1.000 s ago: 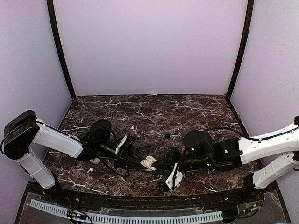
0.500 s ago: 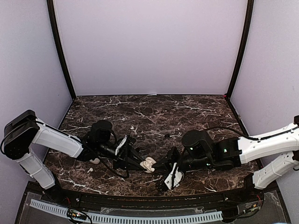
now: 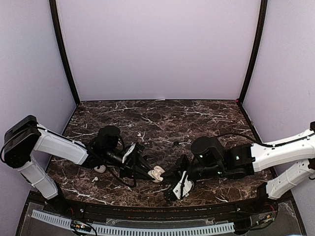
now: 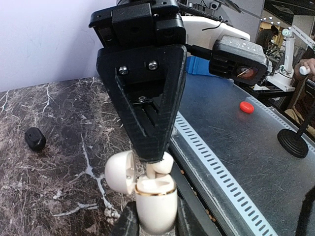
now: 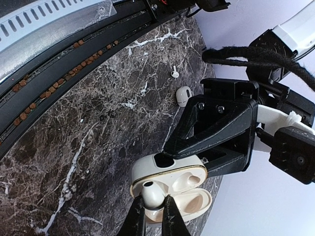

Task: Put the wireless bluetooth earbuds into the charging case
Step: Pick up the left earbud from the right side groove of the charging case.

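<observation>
Near the front edge of the dark marble table [image 3: 197, 118], between the two arms, the charging case [image 5: 184, 178] is held up off the surface. Left gripper [image 3: 147, 172] is clenched on the case body. The left wrist view shows its two fingers on either side of the lower shell.

Case look: glossy white, pebble-shaped, thin gold rim around the opening. The lid is hinged open and swung to one side, and its hollow inside is visible.

Right gripper [image 5: 151, 209] is pinched on one earbud [image 5: 151, 195], with the stem between the fingertips and the head sticking out. Earbud look: tiny, glossy white, rounded bulb with a small dark spot, much smaller than the case. Its head sits at the gold rim, touching or just over the opening. Cannot tell if it is seated in a well.

Further along the table in the right wrist view lie a closed white case [image 5: 183, 95] and, just beyond it, a loose white earbud [image 5: 174, 73], flat on the marble and apart from each other. The left wrist view also shows a small black case [image 4: 35, 138] on the marble, well apart from the held case.
</observation>
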Tool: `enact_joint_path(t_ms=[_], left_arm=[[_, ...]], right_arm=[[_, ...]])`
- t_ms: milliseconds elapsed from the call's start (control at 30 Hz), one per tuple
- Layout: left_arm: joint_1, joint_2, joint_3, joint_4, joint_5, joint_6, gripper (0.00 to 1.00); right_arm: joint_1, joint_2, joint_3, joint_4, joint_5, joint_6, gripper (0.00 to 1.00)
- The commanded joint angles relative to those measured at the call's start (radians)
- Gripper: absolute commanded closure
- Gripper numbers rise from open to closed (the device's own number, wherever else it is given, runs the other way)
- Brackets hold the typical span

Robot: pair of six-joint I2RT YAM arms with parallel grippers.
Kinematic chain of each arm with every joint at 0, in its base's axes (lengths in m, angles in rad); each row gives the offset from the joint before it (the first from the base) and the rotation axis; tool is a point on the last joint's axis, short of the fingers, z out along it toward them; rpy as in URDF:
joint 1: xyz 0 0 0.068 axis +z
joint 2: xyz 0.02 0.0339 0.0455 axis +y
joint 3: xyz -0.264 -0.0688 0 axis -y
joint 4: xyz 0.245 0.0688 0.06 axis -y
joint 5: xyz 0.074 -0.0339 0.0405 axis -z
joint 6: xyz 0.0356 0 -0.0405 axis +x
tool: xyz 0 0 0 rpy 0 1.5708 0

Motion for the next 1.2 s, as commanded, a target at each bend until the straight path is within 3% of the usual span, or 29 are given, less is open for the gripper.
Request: enact_joint_path(t_ms=[0,667,900,1033,1167], left_arm=[[0.001,-0.039,0.026,-0.020,0.019,0.029,1.00],[-0.005,-0.056,0.014,-0.005,-0.038,0.067,1.00],[-0.005,-0.054,0.009,0.007,-0.031,0.057,1.00],[-0.005,-0.051,0.007,0.014,-0.023,0.049,1.00],[-0.005,-0.053,0.002,0.017,-0.024,0.049,1.00]], right_arm=[[0.008,0.000,0.035,0.004,-0.011,0.052,0.95],[0.008,0.084,0.121,-0.040,0.054,0.316,0.94],[0.009,0.085,0.121,-0.048,0.044,0.320,0.94],[0.008,0.074,0.114,-0.044,0.032,0.309,0.85],[0.009,0.058,0.111,-0.048,0.021,0.306,0.84]])
